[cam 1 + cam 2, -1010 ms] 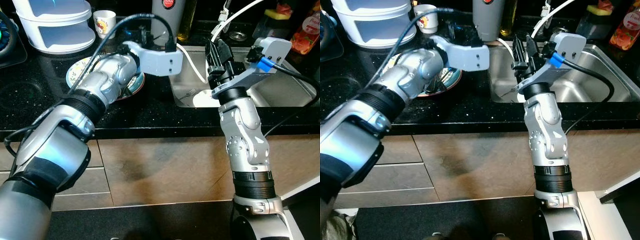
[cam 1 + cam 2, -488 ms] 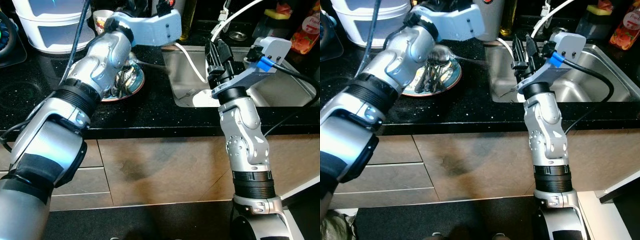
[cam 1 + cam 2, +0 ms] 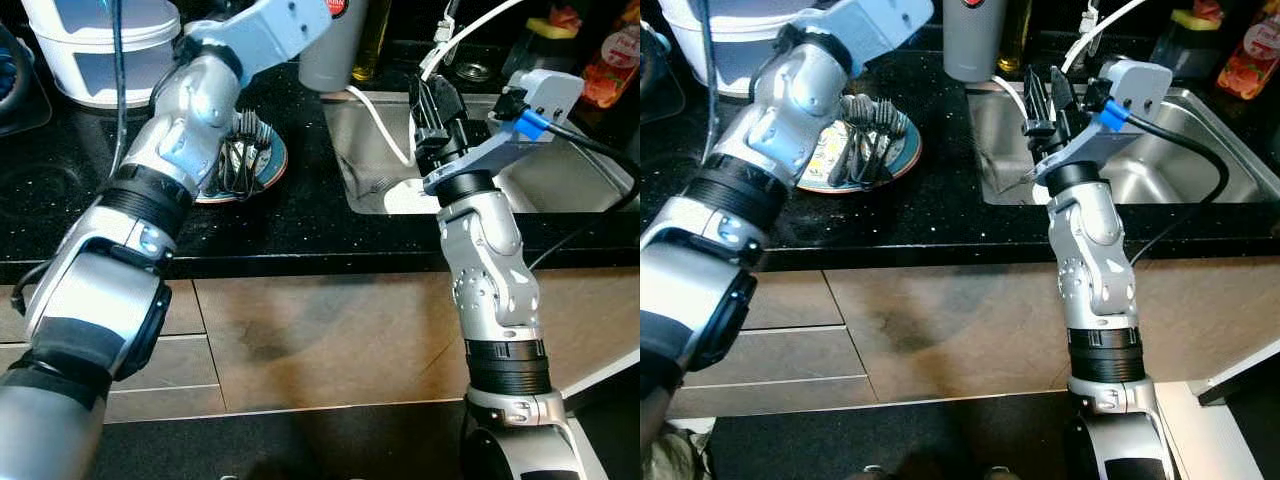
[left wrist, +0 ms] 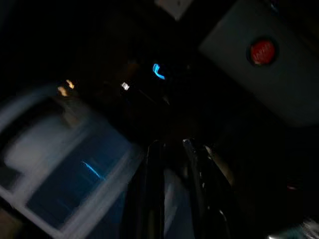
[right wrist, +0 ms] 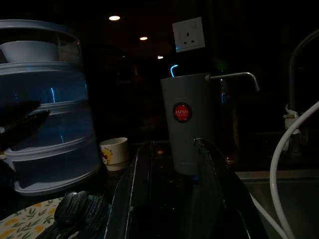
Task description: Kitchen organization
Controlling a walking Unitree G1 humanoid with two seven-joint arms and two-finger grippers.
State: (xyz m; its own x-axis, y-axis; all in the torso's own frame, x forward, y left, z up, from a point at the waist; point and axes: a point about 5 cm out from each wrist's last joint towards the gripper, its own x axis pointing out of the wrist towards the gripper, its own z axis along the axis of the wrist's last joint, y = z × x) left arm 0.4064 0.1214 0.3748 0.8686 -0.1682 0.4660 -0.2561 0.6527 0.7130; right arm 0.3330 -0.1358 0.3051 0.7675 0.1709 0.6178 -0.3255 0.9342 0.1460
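A patterned plate (image 3: 828,166) lies on the black counter (image 3: 300,230) with several forks and spoons (image 3: 868,130) piled on it. My left arm is raised above the plate, its wrist block (image 3: 275,25) near the grey tumbler (image 3: 335,50). In the dark, blurred left wrist view my left gripper (image 4: 171,144) points toward a white stacked container (image 4: 65,169). My right gripper (image 3: 1045,90) is held over the left end of the sink (image 3: 560,170), open with nothing between its fingers, and faces the tumbler (image 5: 187,124).
The white stacked container (image 3: 110,50) stands at the back left, with a small printed cup (image 5: 114,149) beside it. A white hose (image 3: 385,130) runs into the sink. Bottles (image 3: 610,60) stand at the back right. Cabinet fronts lie below the counter edge.
My left arm has lifted from the plate up and back toward the container. The cutlery on the plate, covered before, now shows. The right arm has stayed put.
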